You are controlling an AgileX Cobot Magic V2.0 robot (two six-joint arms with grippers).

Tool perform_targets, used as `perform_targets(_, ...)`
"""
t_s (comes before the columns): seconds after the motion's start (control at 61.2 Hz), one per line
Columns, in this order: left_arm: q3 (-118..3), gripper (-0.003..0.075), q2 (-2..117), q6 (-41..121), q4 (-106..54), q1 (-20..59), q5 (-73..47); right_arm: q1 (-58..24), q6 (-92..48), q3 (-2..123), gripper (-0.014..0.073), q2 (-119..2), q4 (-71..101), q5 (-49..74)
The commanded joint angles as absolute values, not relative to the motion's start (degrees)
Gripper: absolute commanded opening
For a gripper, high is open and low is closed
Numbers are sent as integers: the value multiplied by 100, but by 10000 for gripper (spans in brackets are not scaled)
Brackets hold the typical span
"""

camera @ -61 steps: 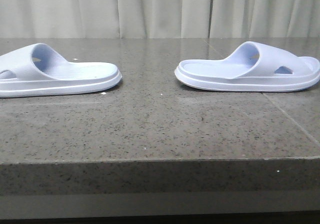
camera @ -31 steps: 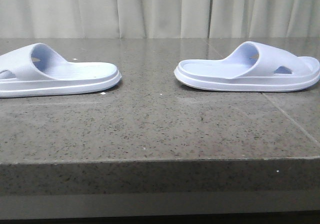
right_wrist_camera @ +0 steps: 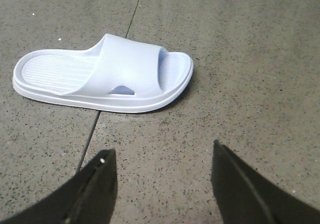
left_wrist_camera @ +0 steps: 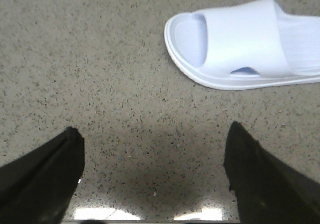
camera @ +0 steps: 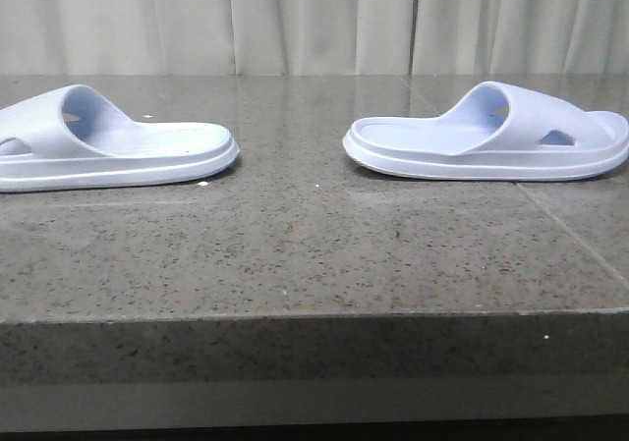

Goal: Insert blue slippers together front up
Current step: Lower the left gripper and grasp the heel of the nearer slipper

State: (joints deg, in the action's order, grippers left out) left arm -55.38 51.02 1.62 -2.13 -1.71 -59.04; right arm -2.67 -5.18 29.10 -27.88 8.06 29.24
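Two pale lavender-blue slippers lie flat on the grey stone table (camera: 314,245), soles down and far apart. The left slipper (camera: 108,146) is at the table's left, partly cut off by the frame; it also shows in the left wrist view (left_wrist_camera: 245,44). The right slipper (camera: 491,137) is at the right and shows whole in the right wrist view (right_wrist_camera: 105,74). My left gripper (left_wrist_camera: 152,134) is open and empty above bare table, apart from its slipper. My right gripper (right_wrist_camera: 162,151) is open and empty, a short way from its slipper. Neither gripper shows in the front view.
A pale curtain (camera: 314,19) hangs behind the table. The table's front edge (camera: 314,313) runs across the front view. A tile seam (right_wrist_camera: 90,139) passes under the right slipper and beside my right gripper's finger.
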Motion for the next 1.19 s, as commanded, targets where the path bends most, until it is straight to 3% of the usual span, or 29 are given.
perform_targets(0.0,-5757,564,5412,125,-221,-179,-5674,-277,-554,3116,447,-2854,769,2579)
perform_targets(0.408,-5970,564,6738,682,-876,-317,-5831,-277,-554,3116,447,-2854,769,2579)
perform_targets(0.703,-6123,564,7553,3225,-4626,-2432,-6066,-277,-554,3116,447,-2854,769,2579)
perform_targets(0.85,-6123,562,7923,3728,-5380,-2689,-6115,-277,-554,3116,447,-2854,769,2579)
perform_targets(1.176,-6132,350,8691,4199,-6017,-2689,-5989,-277,-554,3116,447,-2854,769,2579)
